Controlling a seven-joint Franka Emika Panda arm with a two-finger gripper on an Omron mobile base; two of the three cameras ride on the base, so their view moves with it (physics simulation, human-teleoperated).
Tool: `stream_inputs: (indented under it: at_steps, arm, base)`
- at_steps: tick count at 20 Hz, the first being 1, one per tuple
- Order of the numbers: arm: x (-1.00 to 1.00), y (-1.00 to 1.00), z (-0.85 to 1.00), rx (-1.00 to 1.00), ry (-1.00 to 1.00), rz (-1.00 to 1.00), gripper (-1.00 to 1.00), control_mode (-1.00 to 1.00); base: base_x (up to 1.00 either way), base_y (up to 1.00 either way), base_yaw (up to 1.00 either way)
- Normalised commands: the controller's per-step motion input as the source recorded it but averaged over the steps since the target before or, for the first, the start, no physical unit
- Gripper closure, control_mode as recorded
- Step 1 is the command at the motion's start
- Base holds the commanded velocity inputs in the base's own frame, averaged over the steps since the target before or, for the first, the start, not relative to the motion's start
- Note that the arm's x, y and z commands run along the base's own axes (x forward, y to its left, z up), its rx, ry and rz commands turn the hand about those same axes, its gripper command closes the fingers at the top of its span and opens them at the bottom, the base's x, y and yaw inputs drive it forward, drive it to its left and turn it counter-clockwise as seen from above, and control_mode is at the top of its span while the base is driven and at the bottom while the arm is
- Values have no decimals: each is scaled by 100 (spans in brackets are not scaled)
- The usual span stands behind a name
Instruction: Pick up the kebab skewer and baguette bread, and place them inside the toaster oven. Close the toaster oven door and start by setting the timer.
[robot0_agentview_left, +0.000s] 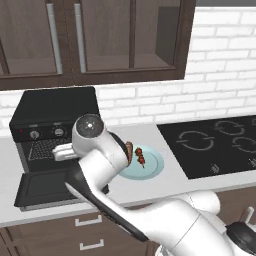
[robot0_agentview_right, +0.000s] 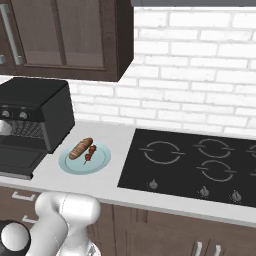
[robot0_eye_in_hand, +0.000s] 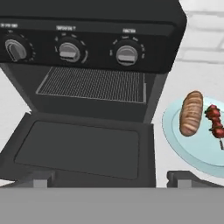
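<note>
The end effector (robot0_eye_in_hand: 109, 179), spread wide and empty, hovers facing the open toaster oven (robot0_eye_in_hand: 92, 65), while the baguette bread (robot0_eye_in_hand: 191, 113) and kebab skewer (robot0_eye_in_hand: 215, 120) lie side by side off to its right, long axes pointing away, on the pale blue plate (robot0_eye_in_hand: 183, 144).

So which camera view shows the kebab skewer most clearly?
The right base view: the whole kebab skewer lies unobstructed on the plate beside the baguette bread. In the hand view its end is cut off at the frame edge. In the left base view the arm stands close beside it.
</note>
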Motion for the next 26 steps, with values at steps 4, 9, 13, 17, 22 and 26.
stream_inputs:
  at_steps: [4,9,13,17,22,26]
  arm:
    - [0,53,-9,0,-33,0,-100,-100]
    - [0,54,0,0,-19,0,-100,-100]
    - [2,47,0,0,-2,0,-100,-100]
    - [3,46,0,0,-1,0,-100,-100]
    - [2,18,-1,2,-6,-1,-100,-100]
    - [11,-96,-21,14,-9,-2,-100,-100]
  base:
    - [0,0,0]
    - [0,0,0]
    - [0,0,0]
    - [0,0,0]
    - [0,0,0]
    - [0,0,0]
